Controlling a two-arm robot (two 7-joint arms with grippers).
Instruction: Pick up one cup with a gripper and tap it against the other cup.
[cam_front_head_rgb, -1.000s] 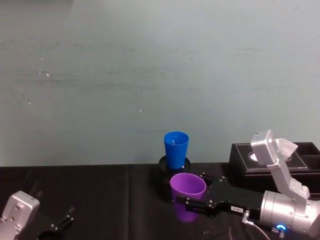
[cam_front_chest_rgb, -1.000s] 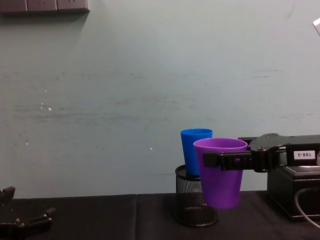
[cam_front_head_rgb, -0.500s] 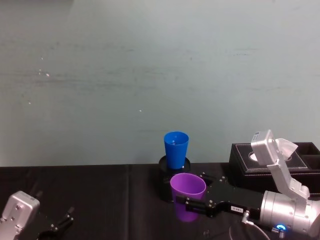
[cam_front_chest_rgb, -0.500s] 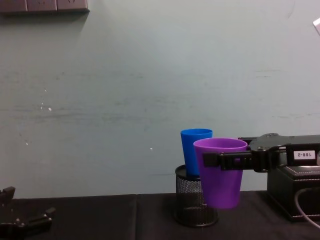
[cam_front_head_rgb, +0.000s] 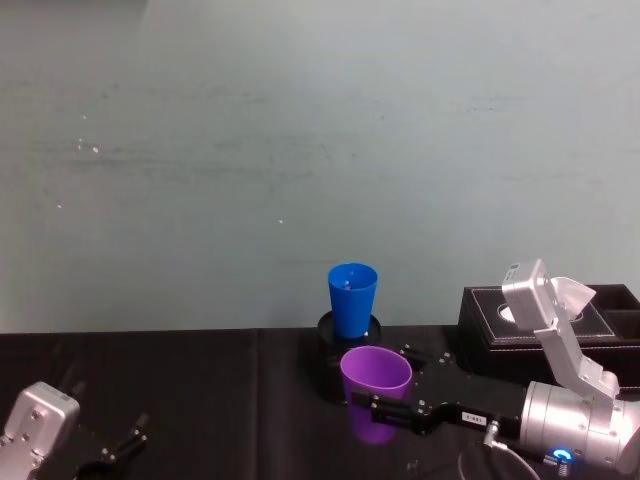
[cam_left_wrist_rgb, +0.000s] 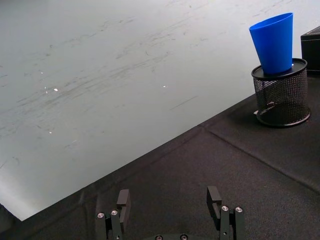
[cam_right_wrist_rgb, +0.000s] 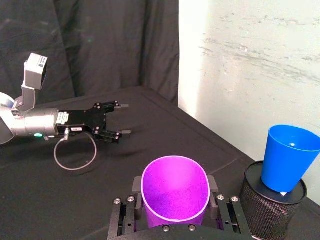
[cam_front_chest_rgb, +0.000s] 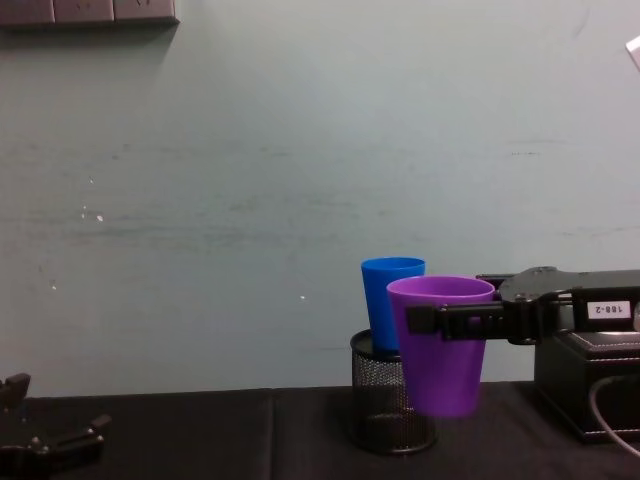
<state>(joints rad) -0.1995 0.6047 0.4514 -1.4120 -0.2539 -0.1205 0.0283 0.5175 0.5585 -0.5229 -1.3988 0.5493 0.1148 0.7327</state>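
Note:
My right gripper (cam_front_head_rgb: 390, 392) is shut on the purple cup (cam_front_head_rgb: 376, 385), holding it upright just below its rim and off the black tablecloth. In the chest view the purple cup (cam_front_chest_rgb: 442, 355) hangs in front of the blue cup (cam_front_chest_rgb: 376, 310). The blue cup (cam_front_head_rgb: 352, 298) stands upright on an upturned black wire-mesh pen holder (cam_front_head_rgb: 328, 365), a little behind the purple one. The right wrist view shows the purple cup (cam_right_wrist_rgb: 175, 192) apart from the blue cup (cam_right_wrist_rgb: 289, 157). My left gripper (cam_front_head_rgb: 120, 450) rests open and low at the near left, holding nothing (cam_left_wrist_rgb: 168, 195).
A black box (cam_front_head_rgb: 490, 320) sits at the right, beside the right arm. A pale green wall rises directly behind the pen holder (cam_front_chest_rgb: 375, 410). A thin cable loop (cam_right_wrist_rgb: 75, 155) lies on the cloth near the left gripper (cam_right_wrist_rgb: 124, 119).

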